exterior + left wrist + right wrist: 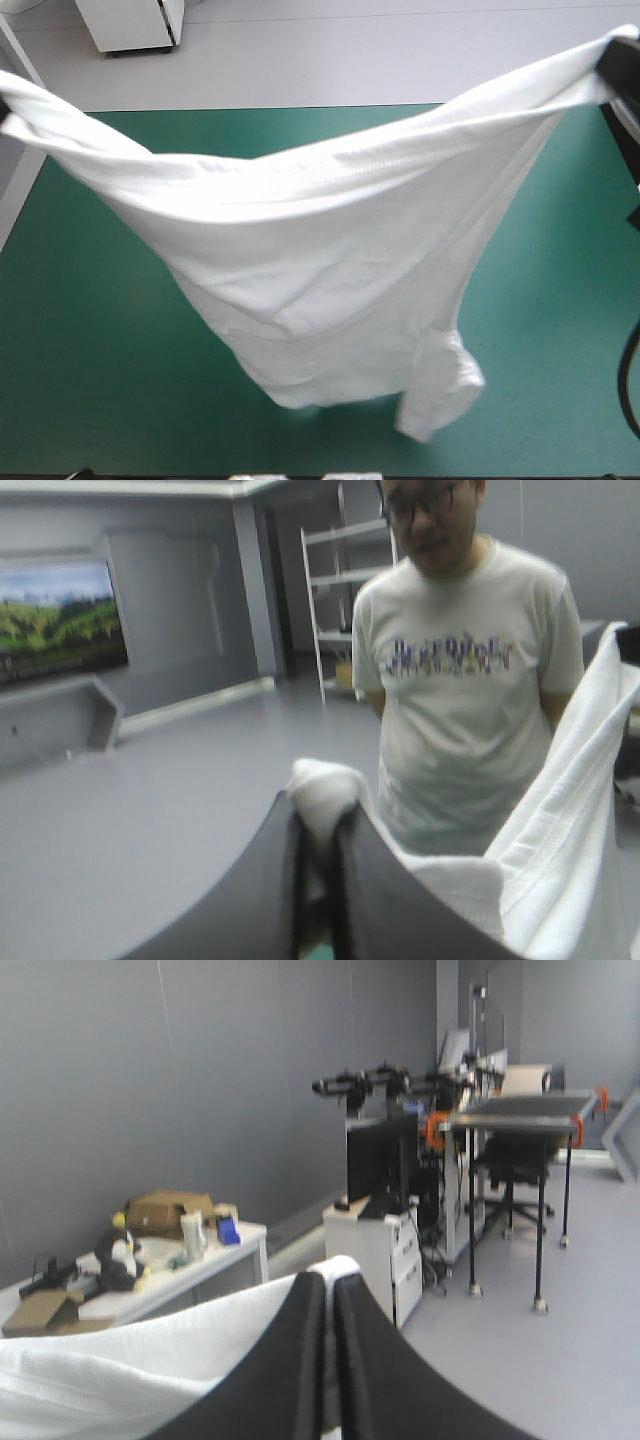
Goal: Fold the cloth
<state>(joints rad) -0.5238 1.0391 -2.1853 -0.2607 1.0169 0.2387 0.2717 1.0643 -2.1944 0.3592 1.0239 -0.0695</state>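
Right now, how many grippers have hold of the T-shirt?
2. The left gripper is shut on the T-shirt up at the table's left side; the right gripper is shut on it at the right side. It hangs slack between them over the teal-green cover.

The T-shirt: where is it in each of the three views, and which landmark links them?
High view: the T-shirt hangs spread in the air over the teal-green cover.
Left wrist view: a bunched corner in the left pincer, the rest beside it.
Right wrist view: its edge runs off beside the right pincer.
Shared landmark: the shirt's stretched upper edge.
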